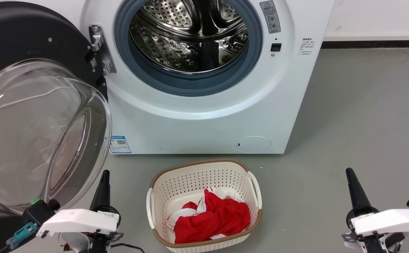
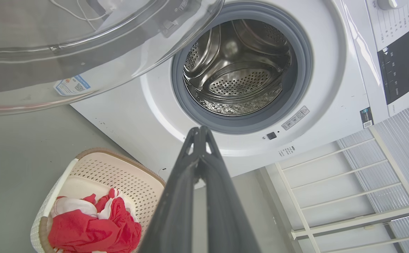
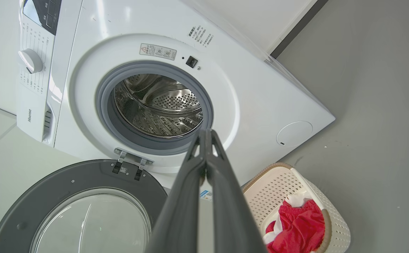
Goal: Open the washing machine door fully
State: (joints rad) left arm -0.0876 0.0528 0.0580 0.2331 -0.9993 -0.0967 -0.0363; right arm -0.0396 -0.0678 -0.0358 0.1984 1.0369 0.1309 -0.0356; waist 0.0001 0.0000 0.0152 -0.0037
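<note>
Sitting before the washing machine (image 1: 204, 119) — a laundry basket (image 1: 190, 182); left gripper (image 1: 105, 173) and right gripper (image 1: 349, 172) closed, empty.

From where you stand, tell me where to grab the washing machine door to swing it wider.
Pinch the black rim of the washing machine door at the edge farthest from the hinge, coming from the left with the nearby left gripper. The rim looks flat and gives most leverage there; the glass bowl bulges, smooth and rounded.
</note>
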